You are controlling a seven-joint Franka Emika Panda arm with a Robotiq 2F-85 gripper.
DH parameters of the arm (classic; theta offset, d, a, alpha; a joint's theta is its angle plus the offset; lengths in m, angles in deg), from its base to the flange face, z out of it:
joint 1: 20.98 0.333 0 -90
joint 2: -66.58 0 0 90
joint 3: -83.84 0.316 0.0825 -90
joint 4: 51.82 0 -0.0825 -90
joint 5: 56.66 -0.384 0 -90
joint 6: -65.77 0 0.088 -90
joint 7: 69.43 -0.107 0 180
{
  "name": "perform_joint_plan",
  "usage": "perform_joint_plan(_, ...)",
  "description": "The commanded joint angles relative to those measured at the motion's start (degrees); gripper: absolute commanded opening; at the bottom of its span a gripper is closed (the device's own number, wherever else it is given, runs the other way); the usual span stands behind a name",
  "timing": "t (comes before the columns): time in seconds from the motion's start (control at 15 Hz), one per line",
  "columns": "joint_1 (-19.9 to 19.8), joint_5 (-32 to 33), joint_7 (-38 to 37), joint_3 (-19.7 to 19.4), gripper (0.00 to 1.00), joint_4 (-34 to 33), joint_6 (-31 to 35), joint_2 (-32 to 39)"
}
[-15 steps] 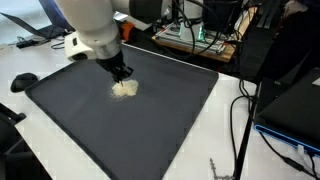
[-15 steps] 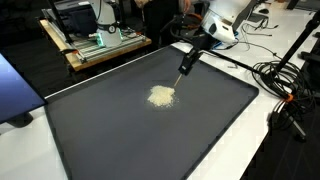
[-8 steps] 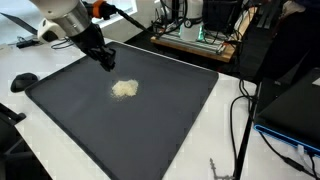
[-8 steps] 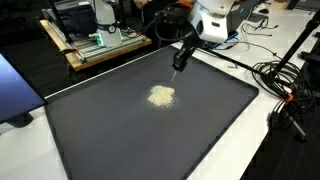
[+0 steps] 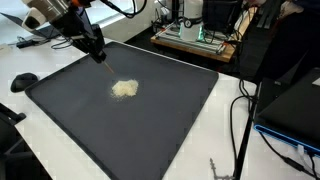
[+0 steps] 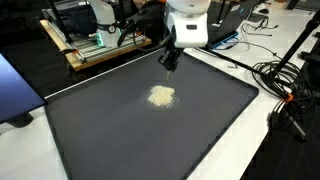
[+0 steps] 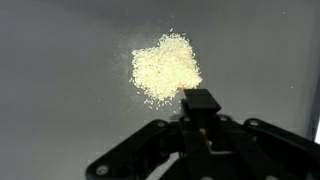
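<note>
Your end effector point(image 5: 100, 56) hovers nearly closed on a thin stick near the grain pile point(image 5: 124, 89) on the worktop point(image 5: 170, 125); recentre above it before descending.

White and glossy along the arm point(image 6: 187, 22), in smooth rounded shells, fattest at the joint above the wrist. Matte black at the gripper point(image 6: 168, 60), tapering to a slim dark tip in both exterior views. Blocky and black up close in the wrist view, with angled linkage bars on either side of a squared end piece, faintly shiny at the edges. Small orange-red patch near the wrist in an exterior view, beside a thin black cable point(image 5: 120, 8).
</note>
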Motion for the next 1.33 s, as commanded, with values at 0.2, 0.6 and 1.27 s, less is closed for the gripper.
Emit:
perform_joint_plan(0.2,-1.95,-1.39,3.87,0.11,0.13,-0.26,0.25,0.96)
perform_joint_plan(0.6,-4.59,-4.46,8.87,1.80,0.03,-1.71,-2.74,2.67)
perform_joint_plan(1.27,-14.99,-18.77,18.37,2.33,0.03,0.74,-0.04,4.23)
